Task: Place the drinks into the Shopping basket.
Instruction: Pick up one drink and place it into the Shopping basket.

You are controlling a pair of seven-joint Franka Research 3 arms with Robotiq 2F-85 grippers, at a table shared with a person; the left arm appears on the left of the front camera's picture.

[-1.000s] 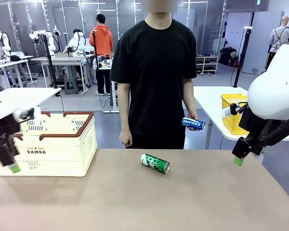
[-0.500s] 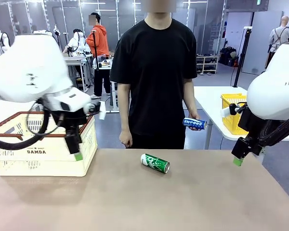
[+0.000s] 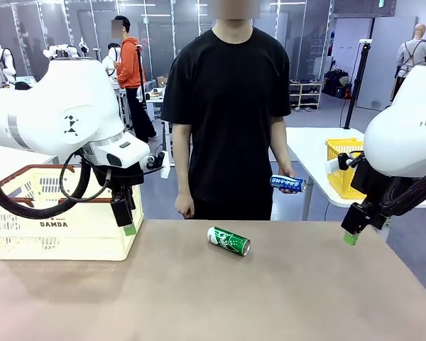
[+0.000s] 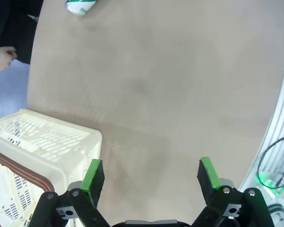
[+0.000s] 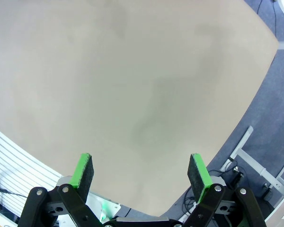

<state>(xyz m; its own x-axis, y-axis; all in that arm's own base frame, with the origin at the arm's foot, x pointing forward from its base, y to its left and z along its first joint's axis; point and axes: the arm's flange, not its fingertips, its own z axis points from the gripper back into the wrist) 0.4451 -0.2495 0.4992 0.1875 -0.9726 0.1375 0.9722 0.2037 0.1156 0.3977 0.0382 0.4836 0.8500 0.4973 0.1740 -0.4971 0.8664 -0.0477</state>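
L gripper (image 3: 128, 222): jaws wide apart, nothing betw. the green pads. Points down over the table (image 3: 284, 298), just in front of the Shopping basket's right near corner. In the L wrist view that corner sits beside one finger, bare tabletop betw. the pads.
R gripper (image 3: 351, 231): jaws wide apart, holding nothing. Hangs above the table's right edge, pads down. R wrist view has plain tabletop betw. the fingers.
Green can (image 3: 228, 241): lying on its side on the table, near the middle, toward the far edge. Well apart from both grippers, touched by no one.
Blue-and-white can (image 3: 285, 182): held sideways in the person's hand (image 3: 291, 172), beyond the far edge, off the table.
Other hand (image 3: 185, 206): hangs loose at the person's side, holding nothing.
Shopping basket (image 3: 57, 231): cream crate w/ brown rim, "DAMDA" on the near side, on the table's left part. Partly behind the L arm; contents can't be told.
Yellow mesh basket (image 3: 341, 170): on another table behind the R arm.
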